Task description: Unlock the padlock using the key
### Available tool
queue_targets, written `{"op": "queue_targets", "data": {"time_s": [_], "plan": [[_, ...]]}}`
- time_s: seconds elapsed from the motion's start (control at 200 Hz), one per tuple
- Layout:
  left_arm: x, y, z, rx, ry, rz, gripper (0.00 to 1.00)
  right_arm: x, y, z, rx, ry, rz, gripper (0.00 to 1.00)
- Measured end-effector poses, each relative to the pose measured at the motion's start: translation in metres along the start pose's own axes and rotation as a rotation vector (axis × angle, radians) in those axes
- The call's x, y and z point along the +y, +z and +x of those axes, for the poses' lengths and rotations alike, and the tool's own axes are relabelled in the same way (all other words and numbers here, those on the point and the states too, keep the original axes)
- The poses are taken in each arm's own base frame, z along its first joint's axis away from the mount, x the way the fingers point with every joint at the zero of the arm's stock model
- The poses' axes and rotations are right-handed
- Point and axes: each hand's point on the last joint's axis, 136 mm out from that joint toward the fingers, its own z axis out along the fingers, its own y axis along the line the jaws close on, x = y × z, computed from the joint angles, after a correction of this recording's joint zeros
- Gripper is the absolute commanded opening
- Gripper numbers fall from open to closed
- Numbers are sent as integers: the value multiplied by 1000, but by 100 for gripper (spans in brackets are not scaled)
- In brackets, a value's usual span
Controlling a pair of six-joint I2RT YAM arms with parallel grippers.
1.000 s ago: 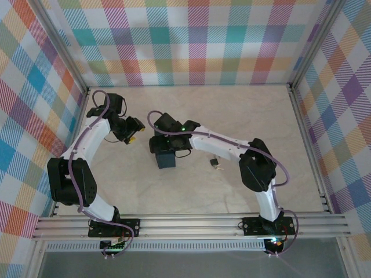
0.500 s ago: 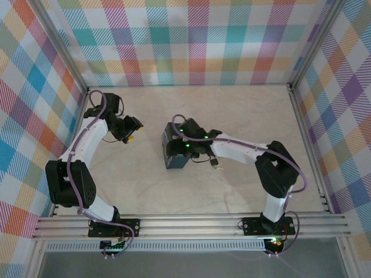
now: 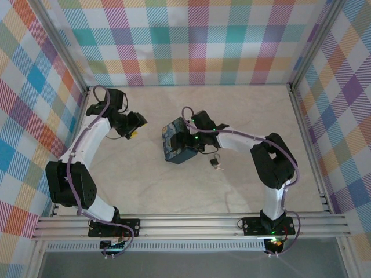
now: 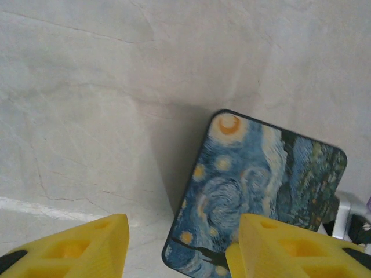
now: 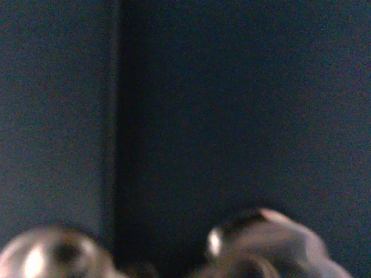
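- Padlock position matters most here: the tiny black padlock [image 3: 215, 163] lies on the pale marbled table [image 3: 249, 110]. It sits at about 4 o'clock from the dark blue rectangular tin with swirly yellow print [image 3: 175, 148], near it but not touching. Whether a key lies with it is too small to tell.
- The step in hand looks like dealing with the tin before the lock can be worked. Done well, the tin goes slowly toward 10 or 12 o'clock, away from the padlock, so nothing knocks or covers the lock.
- From its base at the near edge, the right arm rises to an elbow at about 3 o'clock of the padlock. The forearm then reaches toward 9 o'clock, passing just beyond the lock.
- The right gripper [image 3: 186, 143] is at the tin's 3 o'clock edge. Its wrist view is dark blue blur, so I cannot tell whether its fingers clamp the tin or merely press against it.
- The left gripper [image 3: 137, 124] hovers at 10 o'clock of the tin, apart from it. Its yellow fingers [image 4: 69, 249] are partly open and hold nothing, and they face the tin [image 4: 261, 191]. The left arm bows out along the left wall.
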Motion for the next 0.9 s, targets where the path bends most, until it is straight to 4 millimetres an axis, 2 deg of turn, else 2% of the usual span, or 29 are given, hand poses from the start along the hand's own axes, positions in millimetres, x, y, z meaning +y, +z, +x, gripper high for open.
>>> {"op": "queue_targets", "data": {"time_s": [0.19,0.325,0.45,0.705,0.9], "plan": [[-16,5,10,11,69,-15,53,-4,-11,-7,34,-101,50,100],[-28,19,22,36,130,-33,52,-14,-17,-9,47,-130,93,100],[-30,32,32,65,153,-57,52,-25,-18,-10,59,-124,113,100],[-25,36,28,49,154,-91,52,-25,-16,-8,75,-119,94,100],[-33,33,22,32,158,-86,52,-25,-11,-7,84,-98,76,100]]}}
